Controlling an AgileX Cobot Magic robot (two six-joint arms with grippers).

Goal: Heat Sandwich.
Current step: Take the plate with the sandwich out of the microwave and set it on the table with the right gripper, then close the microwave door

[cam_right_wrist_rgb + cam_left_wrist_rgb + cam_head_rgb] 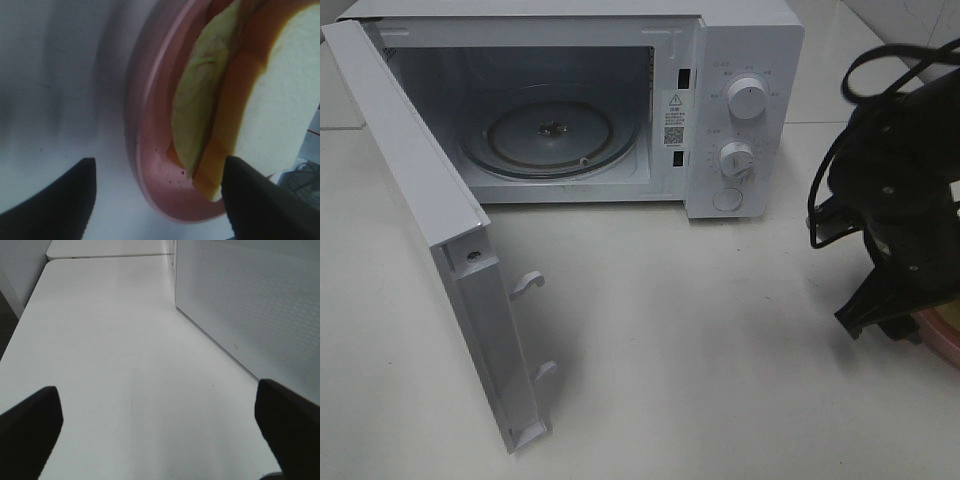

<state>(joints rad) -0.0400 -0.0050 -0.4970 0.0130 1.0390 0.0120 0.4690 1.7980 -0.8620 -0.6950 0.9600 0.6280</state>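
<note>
Right gripper, jaws parted and grasping nothing, is hovering over the pink plate's rim, the sandwich lying beside one fingertip, far from the left arm.

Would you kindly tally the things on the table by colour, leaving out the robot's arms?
White: 1, the microwave
Pink: 1, the plate
White, orange and yellow-green: 1, the sandwich
Total: 3
</note>
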